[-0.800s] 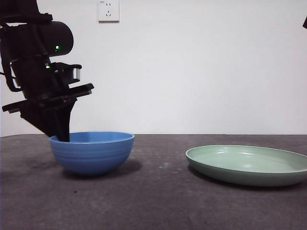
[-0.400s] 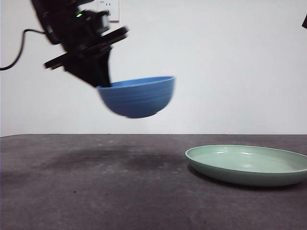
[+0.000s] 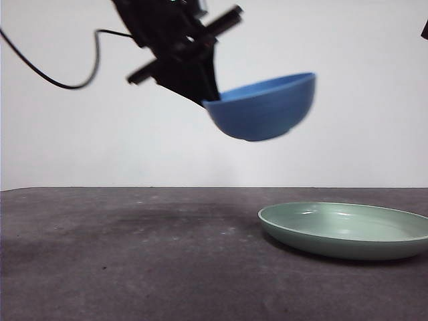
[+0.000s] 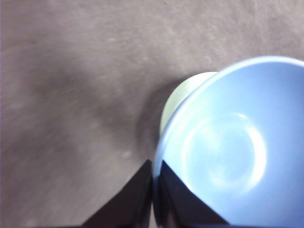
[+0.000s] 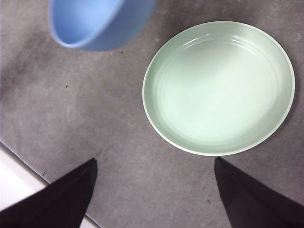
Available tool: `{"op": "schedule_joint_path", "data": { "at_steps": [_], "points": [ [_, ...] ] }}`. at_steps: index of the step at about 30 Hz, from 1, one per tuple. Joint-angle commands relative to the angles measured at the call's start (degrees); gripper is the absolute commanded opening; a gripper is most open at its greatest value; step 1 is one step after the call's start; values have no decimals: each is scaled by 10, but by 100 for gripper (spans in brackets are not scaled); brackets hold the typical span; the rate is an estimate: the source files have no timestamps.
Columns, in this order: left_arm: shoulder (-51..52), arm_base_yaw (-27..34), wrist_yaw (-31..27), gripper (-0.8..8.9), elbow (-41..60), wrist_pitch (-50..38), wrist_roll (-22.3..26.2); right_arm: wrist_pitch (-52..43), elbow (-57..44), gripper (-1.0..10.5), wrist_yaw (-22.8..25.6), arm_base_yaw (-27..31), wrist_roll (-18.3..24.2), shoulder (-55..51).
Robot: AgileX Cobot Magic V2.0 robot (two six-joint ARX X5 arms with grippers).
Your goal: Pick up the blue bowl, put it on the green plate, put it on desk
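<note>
My left gripper (image 3: pixel 206 100) is shut on the rim of the blue bowl (image 3: pixel 262 108) and holds it tilted, high in the air, left of and above the green plate (image 3: pixel 344 229). In the left wrist view the jaws pinch the bowl's rim (image 4: pixel 154 178), one inside and one outside, and the bowl (image 4: pixel 232 147) hides most of the plate (image 4: pixel 183 95). The plate lies on the desk (image 3: pixel 134 261) at the right. My right gripper (image 5: pixel 154 190) is open and empty above the desk, near the plate (image 5: pixel 218 88); the bowl (image 5: pixel 97 21) shows there too.
A wall socket is hidden behind the arm; a black cable (image 3: pixel 47 70) hangs at upper left. The desk's pale edge (image 5: pixel 19 183) shows in the right wrist view.
My left gripper has lifted the bowl off the desk and carried it up and to the right, toward the plate. The plate has not moved.
</note>
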State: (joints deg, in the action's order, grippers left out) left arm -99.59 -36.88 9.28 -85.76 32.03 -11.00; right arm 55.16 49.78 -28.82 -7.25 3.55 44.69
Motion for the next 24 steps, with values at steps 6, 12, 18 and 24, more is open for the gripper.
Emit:
{"op": "schedule_joint_path", "data": {
  "at_steps": [6,12,18,24],
  "points": [
    [-127,-40,2,16,-114,21,-6,6,11,394,3,-2,-14,-19],
    [-211,-58,2,16,-184,42,-6,9,11,394,4,-2,-17,-40],
    [-263,-70,2,16,-210,46,-6,18,11,394,14,-2,-17,-50],
    [-279,-77,1,16,-210,48,-6,20,11,394,23,-2,-17,-52]
  ]
}}
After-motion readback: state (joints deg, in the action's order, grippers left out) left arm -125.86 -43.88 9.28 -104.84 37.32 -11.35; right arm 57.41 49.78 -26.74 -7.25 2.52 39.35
